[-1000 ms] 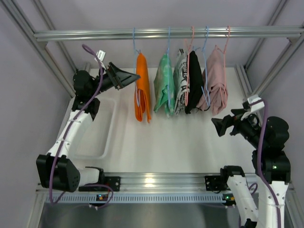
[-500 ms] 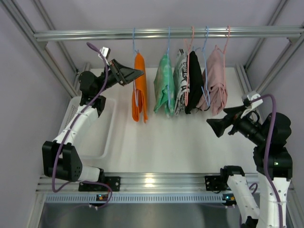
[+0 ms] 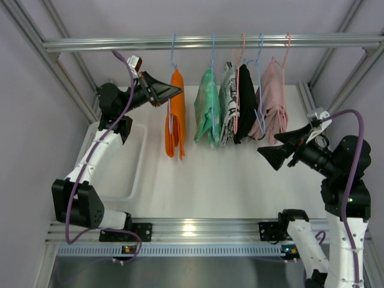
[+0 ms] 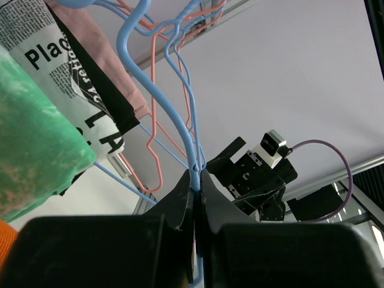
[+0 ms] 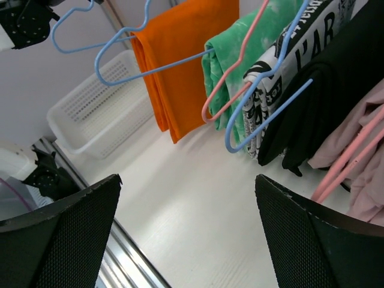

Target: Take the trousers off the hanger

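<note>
while hanging off the silver metal rail at the back, plain bright orange cloth trousers folded over the thin light-blue wire hanger. leftmost in the row of clothes, just beside the mint-green patterned garment but not touching it from the top view.

left gripper up high at the neck of that hanger, right above the orange cloth. from the left wrist cam, black fingers pressed together with the blue wire pinched between them, just under the twisted bit.

right gripper lower down and well apart from the trousers, near the pale pink garment at the other end of the row. spread wide open going by its own wrist cam, big black pads at either edge of the shot.

white plastic mesh basket sitting on the table under the left arm, off to the left of the trousers.
</note>
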Robot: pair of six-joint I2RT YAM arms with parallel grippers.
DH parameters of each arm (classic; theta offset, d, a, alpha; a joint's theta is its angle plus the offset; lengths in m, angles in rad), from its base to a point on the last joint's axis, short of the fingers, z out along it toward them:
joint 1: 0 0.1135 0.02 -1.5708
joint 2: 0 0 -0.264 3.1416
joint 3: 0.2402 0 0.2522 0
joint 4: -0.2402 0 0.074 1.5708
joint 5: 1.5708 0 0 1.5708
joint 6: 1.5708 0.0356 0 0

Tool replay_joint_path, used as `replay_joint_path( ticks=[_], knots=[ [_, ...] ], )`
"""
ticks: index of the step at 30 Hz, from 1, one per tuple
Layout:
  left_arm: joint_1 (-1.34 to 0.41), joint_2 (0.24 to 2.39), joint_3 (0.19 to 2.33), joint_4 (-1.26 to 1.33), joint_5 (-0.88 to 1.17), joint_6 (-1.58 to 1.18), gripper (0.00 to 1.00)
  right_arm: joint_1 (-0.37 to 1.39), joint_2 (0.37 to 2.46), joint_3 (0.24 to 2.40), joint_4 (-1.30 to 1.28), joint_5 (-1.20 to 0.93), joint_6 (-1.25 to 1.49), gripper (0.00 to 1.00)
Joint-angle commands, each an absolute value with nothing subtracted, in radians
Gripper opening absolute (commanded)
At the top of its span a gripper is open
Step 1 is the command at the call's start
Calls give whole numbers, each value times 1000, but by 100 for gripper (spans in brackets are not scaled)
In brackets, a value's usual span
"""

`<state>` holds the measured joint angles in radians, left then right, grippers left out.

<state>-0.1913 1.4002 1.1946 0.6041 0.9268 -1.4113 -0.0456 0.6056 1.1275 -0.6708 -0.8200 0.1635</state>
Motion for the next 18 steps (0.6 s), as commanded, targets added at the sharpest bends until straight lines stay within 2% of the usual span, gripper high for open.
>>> replay_joint_path(
  ticks=[1,14,18],
  knots=[
    [-195,1318,1325,737,913,-1322,0,-29,617,1166,-523,-888,242,91],
    [-198,1122,1236,658,931,-1128,0,-28,684,1172,-247,-933,474,90],
    [-215,1052,1164,554,927,-1034,0,-8,719,1155,-97,-916,627,85]
  ],
)
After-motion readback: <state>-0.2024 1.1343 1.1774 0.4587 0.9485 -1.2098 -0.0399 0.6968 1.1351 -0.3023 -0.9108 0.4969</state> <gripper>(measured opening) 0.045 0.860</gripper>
